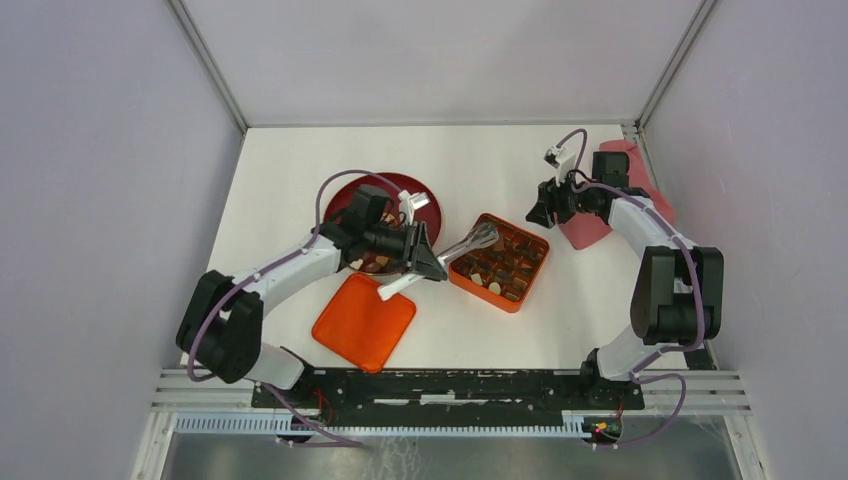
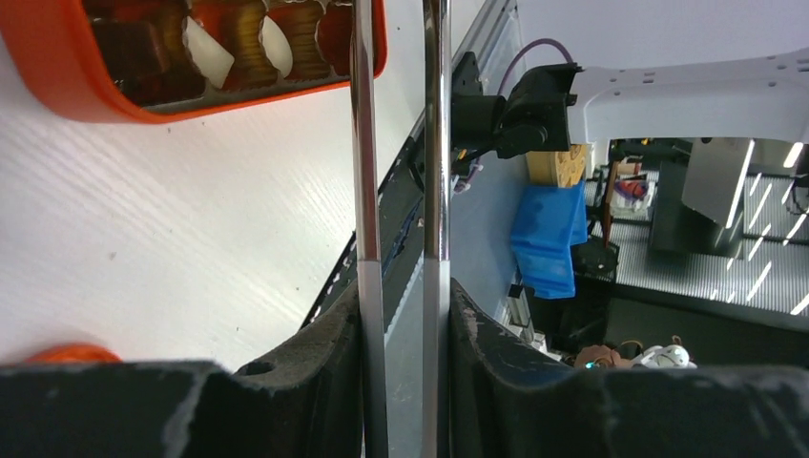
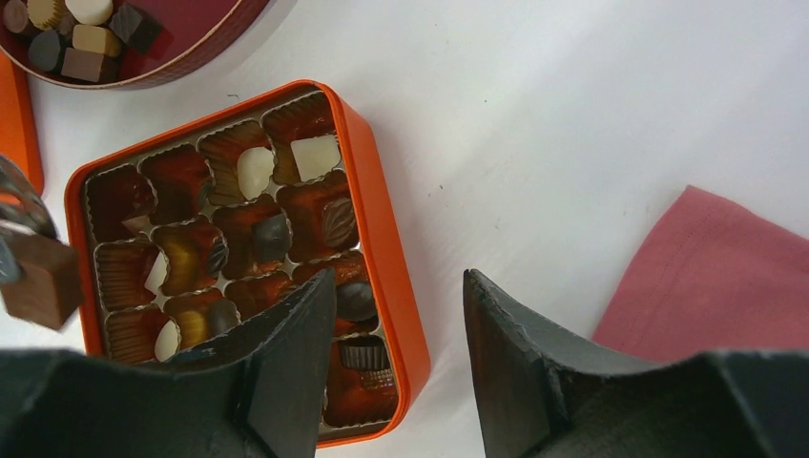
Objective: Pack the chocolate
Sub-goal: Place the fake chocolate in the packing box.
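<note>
**Left end effector gripping tongs over the box; right end effector spread and empty**

The left arm reaches forward and toward the middle of the table (image 1: 480, 160), forearm low and wrist turned sideways. The left end effector (image 1: 425, 255) is closed part-way on a pair of metal tongs (image 1: 465, 245). In the left wrist view each finger presses against the outside of one tong leg, with a narrow gap between the legs. The tongs run out ahead of the fingers, and their tips lie over the far corner of the orange box (image 3: 386, 248). A brown chocolate cube (image 3: 40, 279) sits at those tips, above the box edge. The dark red plate (image 1: 400, 180) lies just behind this end effector, and the flat orange lid (image 1: 362, 322) lies below it, toward the bases.

The right arm is folded back, elbow high, wrist pointing down toward the box. The right end effector (image 3: 401, 281) has its fingers spread, holding and touching nothing. Directly beneath and ahead of it lies the box, with chocolate (image 3: 315, 156) in many of its compartments. More pieces rest on the plate beyond the box. A pink cloth (image 3: 715, 277) lies to one side of the fingers.
</note>
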`<state>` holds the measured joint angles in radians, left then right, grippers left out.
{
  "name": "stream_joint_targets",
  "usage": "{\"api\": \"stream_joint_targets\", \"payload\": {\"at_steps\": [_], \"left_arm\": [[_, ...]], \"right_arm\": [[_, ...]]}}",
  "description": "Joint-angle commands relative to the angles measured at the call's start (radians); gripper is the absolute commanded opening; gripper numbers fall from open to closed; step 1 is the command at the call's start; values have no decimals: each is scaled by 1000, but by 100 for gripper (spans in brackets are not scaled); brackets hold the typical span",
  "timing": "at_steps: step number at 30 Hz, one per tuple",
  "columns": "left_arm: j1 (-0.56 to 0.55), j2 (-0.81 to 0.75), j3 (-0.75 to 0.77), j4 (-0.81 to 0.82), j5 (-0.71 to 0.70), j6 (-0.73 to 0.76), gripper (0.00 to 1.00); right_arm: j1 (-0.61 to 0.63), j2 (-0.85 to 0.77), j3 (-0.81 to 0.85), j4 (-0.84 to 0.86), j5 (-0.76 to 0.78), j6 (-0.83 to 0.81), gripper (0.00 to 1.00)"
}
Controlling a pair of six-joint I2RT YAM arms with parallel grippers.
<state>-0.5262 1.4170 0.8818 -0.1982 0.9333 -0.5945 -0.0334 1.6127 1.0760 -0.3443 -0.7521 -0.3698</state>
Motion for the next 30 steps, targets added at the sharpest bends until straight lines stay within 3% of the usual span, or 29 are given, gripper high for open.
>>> {"api": "stream_joint_targets", "payload": {"at_steps": [1, 8, 25, 30], "left_arm": [[-87, 86, 100, 72, -31, -30, 2], [-172, 194, 198, -13, -84, 33, 2], [-251, 308, 329, -243, -171, 168, 4], [-259, 311, 351, -303, -218, 199, 14]], "right_arm": [[-8, -41, -5, 40, -26, 14, 57], [-16, -39, -10, 46, -33, 20, 57], [-22, -38, -9, 49, -41, 22, 57], [-22, -35, -8, 49, -45, 25, 57]]}}
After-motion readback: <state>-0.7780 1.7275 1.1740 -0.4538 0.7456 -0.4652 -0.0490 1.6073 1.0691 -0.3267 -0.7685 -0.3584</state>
